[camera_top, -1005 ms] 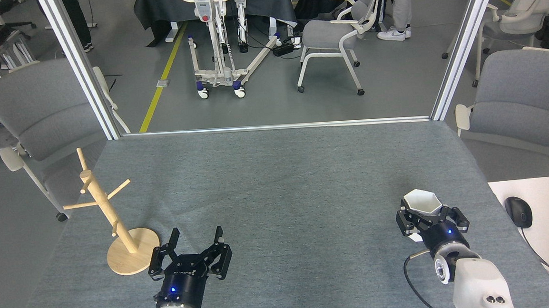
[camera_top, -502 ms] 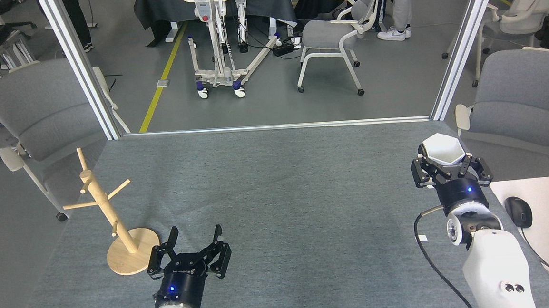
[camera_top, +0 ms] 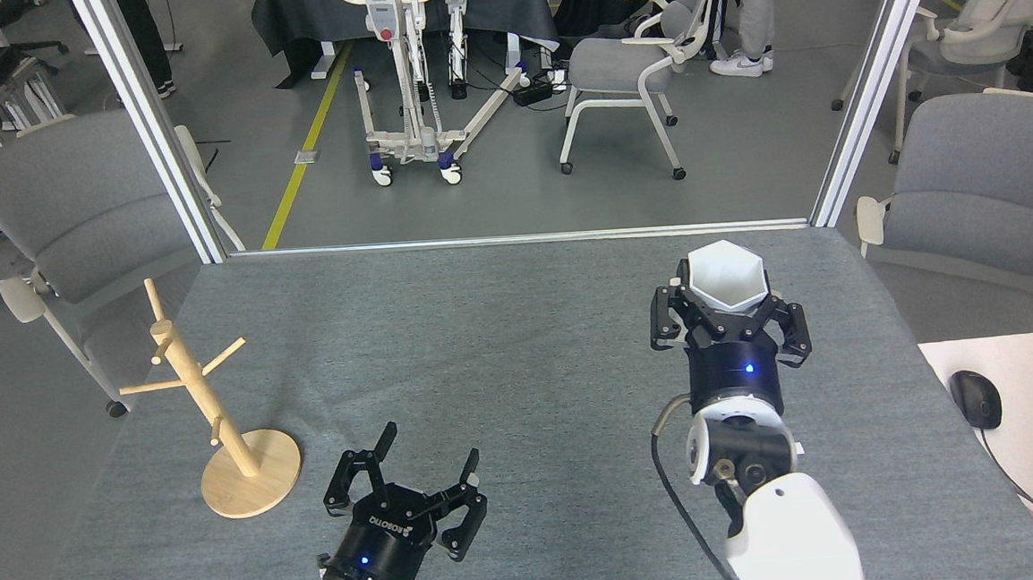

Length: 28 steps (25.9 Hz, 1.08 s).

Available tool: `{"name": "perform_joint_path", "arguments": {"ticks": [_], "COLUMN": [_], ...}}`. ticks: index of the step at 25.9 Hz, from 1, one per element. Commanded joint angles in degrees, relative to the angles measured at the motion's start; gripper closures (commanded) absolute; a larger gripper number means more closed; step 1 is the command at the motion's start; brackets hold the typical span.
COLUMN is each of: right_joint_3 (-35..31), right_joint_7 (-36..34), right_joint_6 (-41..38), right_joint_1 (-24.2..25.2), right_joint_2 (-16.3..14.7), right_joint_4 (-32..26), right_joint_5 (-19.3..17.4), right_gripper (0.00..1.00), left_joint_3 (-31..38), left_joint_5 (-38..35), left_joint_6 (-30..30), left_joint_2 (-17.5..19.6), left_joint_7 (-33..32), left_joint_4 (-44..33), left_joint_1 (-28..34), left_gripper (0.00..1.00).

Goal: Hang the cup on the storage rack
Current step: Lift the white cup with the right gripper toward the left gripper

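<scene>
Cup (camera_top: 727, 277) rides raised over the table's (camera_top: 519, 326) right side, clamped in the right gripper (camera_top: 726, 317) for carrying, while the left gripper (camera_top: 421, 484), jaws spread and empty, moves right, away from the rack (camera_top: 209, 398) at far left.

Grey felt-topped table (camera_top: 519, 326) bears the wooden storage rack (camera_top: 219, 416) near its left edge.
</scene>
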Motion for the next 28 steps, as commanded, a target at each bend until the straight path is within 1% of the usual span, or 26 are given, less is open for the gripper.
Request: {"name": "perform_joint_path", "arguments": {"ticks": [1,3,5,8,10,13,15,22,25,28], "right_joint_3": [13.04,18.49,21.66,23.42,25.18,26.67,26.67,26.58,26.49,26.41], "right_joint_7": [2.97,3.32,3.5,4.11,7.36,12.28,12.9,13.08,13.08,13.08], "right_joint_6": [14.55,20.71,24.57,25.07,25.07,25.07,25.07,25.07,25.07,25.07], "right_joint_1": [-3.32,-4.73,-4.82,-4.38,-4.2,-4.03,-3.85,-3.85,-3.94,-3.85], "right_joint_2": [0.21,1.0,3.11,4.87,5.4,5.48,5.57,5.4,5.22,5.22], "right_joint_4": [-0.47,-0.38,-0.38,0.32,0.41,0.41,0.41,0.5,0.59,1.29], "right_joint_5": [1.03,1.83,2.53,3.94,4.38,7.19,8.07,7.98,7.98,7.89], "right_gripper": [0.87,0.87,0.87,0.88,0.88,0.89,0.89,0.88,0.88,0.88], "left_joint_3": [-3.8,-3.89,-3.97,-5.03,-5.73,-5.64,-5.64,-5.64,-5.64,-5.64], "left_joint_5": [-4.14,-4.4,-4.66,-4.66,-4.58,-3.87,-3.61,-0.09,0.08,0.26], "left_joint_6": [-4.04,-7.99,-10.1,-10.63,-10.72,-13.18,-14.76,-22.41,-23.99,-24.17], "left_joint_2": [0.76,0.49,0.05,-0.21,-0.21,-0.47,-0.65,-0.74,-0.91,-1.35], "left_joint_7": [-0.06,-0.85,-1.99,-5.68,-6.39,-6.74,-6.74,-6.74,-6.74,-6.74], "left_joint_4": [0.03,0.2,1.52,6.09,8.82,11.63,12.68,12.77,13.03,13.3], "left_joint_1": [-0.73,-2.83,-5.91,-11.54,-14.53,-17.42,-18.13,-18.04,-18.39,-19.53], "left_gripper": [0.01,0.01,0.01,0.01,0.01,0.01,0.01,0.01,0.01,0.01]}}
